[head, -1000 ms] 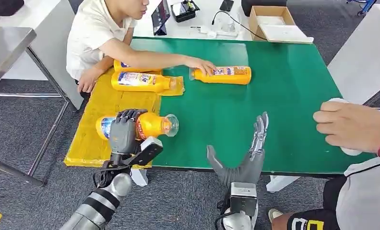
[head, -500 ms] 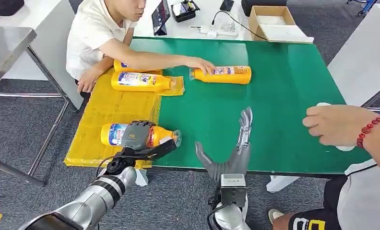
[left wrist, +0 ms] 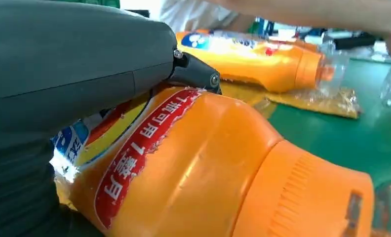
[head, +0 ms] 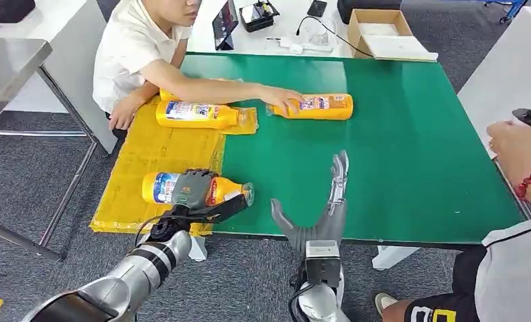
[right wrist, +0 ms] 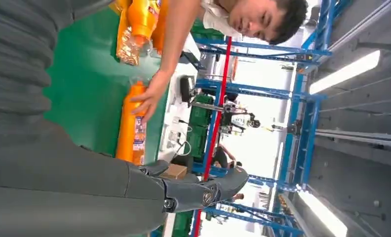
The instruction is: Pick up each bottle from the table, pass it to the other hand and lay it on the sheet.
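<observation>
An orange bottle (head: 161, 187) with a clear cap lies on its side on the yellow sheet (head: 149, 151), its cap end over the green table (head: 397, 147). My left hand (head: 194, 190) grips its middle; the left wrist view shows that bottle (left wrist: 193, 168) close up under my fingers (left wrist: 85, 64). My right hand (head: 323, 208) stands open above the table's front edge, fingers straight, holding nothing. Two more orange bottles (head: 196, 114) lie at the sheet's far end. A person's hand (head: 286, 100) rests on another orange bottle (head: 320, 106) lying on the green table.
A person in a white shirt (head: 125, 50) sits at the table's far left corner. Another person's hand (head: 521, 144) with a red bracelet reaches in at the right edge. A cardboard box (head: 380, 30) and cables sit beyond the table's far edge.
My left hand has brought the bottle down flat onto the sheet. My right hand shifted slightly to the left. The person's hand at the right pulled away to the right.
</observation>
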You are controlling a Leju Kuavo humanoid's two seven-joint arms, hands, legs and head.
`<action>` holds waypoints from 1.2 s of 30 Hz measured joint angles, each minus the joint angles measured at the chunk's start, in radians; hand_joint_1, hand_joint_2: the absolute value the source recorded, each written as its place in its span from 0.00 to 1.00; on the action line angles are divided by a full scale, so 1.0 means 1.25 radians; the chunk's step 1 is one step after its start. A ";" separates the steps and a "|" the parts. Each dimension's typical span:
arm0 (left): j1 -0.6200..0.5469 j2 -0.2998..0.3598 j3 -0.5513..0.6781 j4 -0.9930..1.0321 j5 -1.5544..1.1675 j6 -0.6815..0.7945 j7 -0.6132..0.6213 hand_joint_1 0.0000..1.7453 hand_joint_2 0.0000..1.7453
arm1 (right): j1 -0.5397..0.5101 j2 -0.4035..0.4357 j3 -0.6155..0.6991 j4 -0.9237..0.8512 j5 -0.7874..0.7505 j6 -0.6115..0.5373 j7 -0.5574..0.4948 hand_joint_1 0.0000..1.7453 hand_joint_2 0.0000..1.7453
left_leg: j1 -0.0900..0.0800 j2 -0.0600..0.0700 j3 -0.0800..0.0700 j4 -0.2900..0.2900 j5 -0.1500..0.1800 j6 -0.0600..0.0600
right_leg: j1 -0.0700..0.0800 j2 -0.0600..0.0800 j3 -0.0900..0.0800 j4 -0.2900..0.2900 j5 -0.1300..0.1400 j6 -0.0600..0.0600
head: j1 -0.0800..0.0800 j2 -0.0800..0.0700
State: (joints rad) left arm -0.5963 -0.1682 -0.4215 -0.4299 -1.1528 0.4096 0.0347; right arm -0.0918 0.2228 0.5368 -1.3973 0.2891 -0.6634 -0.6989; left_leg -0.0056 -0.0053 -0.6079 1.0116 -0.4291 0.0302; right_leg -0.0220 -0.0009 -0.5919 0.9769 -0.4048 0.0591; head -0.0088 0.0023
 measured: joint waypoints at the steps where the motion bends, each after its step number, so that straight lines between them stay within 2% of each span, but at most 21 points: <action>1: -0.006 0.000 0.002 0.004 0.011 -0.013 0.003 0.00 1.00 | -0.001 0.000 0.003 0.004 -0.001 0.000 0.000 0.00 1.00 | 0.000 0.000 0.001 0.000 0.000 0.000 | 0.000 0.000 0.000 0.000 0.000 0.000 | 0.000 0.000; 5: -0.021 -0.002 0.029 0.017 0.070 -0.089 -0.013 0.00 1.00 | -0.005 0.000 0.013 0.016 -0.008 0.000 0.000 0.00 1.00 | 0.000 0.001 0.002 0.000 0.000 0.000 | 0.000 0.000 0.001 0.000 0.000 0.000 | -0.001 0.000; 8: -0.025 -0.009 0.060 0.018 0.155 -0.159 -0.088 0.00 1.00 | -0.007 -0.001 0.017 0.024 -0.018 0.000 0.000 0.00 1.00 | 0.000 -0.002 0.002 0.000 0.000 0.000 | 0.000 -0.001 0.002 0.000 0.000 0.000 | 0.000 0.000; 10: -0.032 -0.014 0.103 0.015 0.268 -0.272 -0.170 0.00 1.00 | -0.008 -0.004 0.027 0.030 -0.036 0.000 0.000 0.00 1.00 | 0.000 -0.004 0.004 0.000 0.000 0.000 | 0.000 -0.003 0.005 0.000 -0.001 0.000 | 0.000 0.000; 13: -0.033 -0.022 0.154 0.013 0.322 -0.342 -0.202 0.00 1.00 | -0.012 -0.008 0.040 0.038 -0.046 0.000 0.000 0.00 1.00 | 0.000 -0.004 0.005 0.000 0.000 0.000 | 0.000 -0.003 0.006 0.000 -0.001 0.000 | 0.000 0.000; 14: -0.033 -0.025 0.163 0.013 0.331 -0.351 -0.209 0.00 0.00 | -0.012 -0.009 0.041 0.040 -0.048 0.000 0.000 0.00 1.00 | 0.000 -0.004 0.005 0.000 0.000 0.000 | 0.000 -0.003 0.006 0.000 -0.001 0.000 | 0.000 0.000; 20: -0.008 -0.031 0.247 -0.012 0.573 -0.603 -0.296 0.00 0.00 | -0.019 -0.012 0.063 0.053 -0.057 0.000 0.000 0.00 1.00 | 0.000 -0.003 0.006 0.000 0.001 0.000 | 0.000 -0.003 0.007 0.000 0.000 0.000 | 0.000 0.000; 25: 0.017 -0.031 0.280 -0.035 0.653 -0.687 -0.311 0.00 0.00 | -0.025 -0.016 0.071 0.062 -0.057 0.000 0.000 0.00 1.00 | 0.000 -0.003 0.005 0.000 0.001 0.000 | 0.000 -0.003 0.006 0.000 0.000 0.000 | 0.000 0.000; 30: 0.038 -0.031 0.291 -0.066 0.684 -0.712 -0.322 0.00 0.00 | -0.029 -0.021 0.072 0.069 -0.057 0.000 0.000 0.00 1.00 | 0.000 -0.003 0.003 0.000 0.001 0.000 | 0.000 -0.003 0.004 0.000 0.000 0.000 | 0.000 0.000; 31: 0.047 -0.031 0.291 -0.079 0.698 -0.711 -0.327 0.00 1.00 | -0.029 -0.022 0.071 0.071 -0.056 0.000 0.000 0.00 1.00 | 0.000 -0.003 0.003 0.000 0.001 0.000 | 0.000 -0.003 0.003 0.000 0.000 0.000 | 0.000 0.000; 34: 0.086 -0.035 0.288 -0.137 0.762 -0.663 -0.338 0.00 1.00 | -0.026 -0.024 0.070 0.071 -0.041 0.000 0.000 0.00 1.00 | 0.000 -0.003 0.001 0.000 0.001 0.000 | 0.000 -0.003 0.001 0.000 0.000 0.000 | 0.000 0.000; 36: 0.133 -0.042 0.265 -0.221 0.841 -0.569 -0.340 0.00 1.00 | -0.013 -0.023 0.055 0.064 -0.018 0.000 0.000 0.00 1.00 | 0.000 -0.003 0.000 0.000 0.001 0.000 | 0.000 -0.003 0.000 0.000 0.000 0.000 | 0.000 0.000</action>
State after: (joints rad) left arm -0.4297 -0.2209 -0.0905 -0.7055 -0.1009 -0.3012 -0.3903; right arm -0.1080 0.1934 0.6050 -1.3169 0.2667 -0.6634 -0.6989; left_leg -0.0059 -0.0092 -0.6083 1.0114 -0.4281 0.0299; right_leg -0.0223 -0.0043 -0.5920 0.9767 -0.4053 0.0589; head -0.0088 0.0023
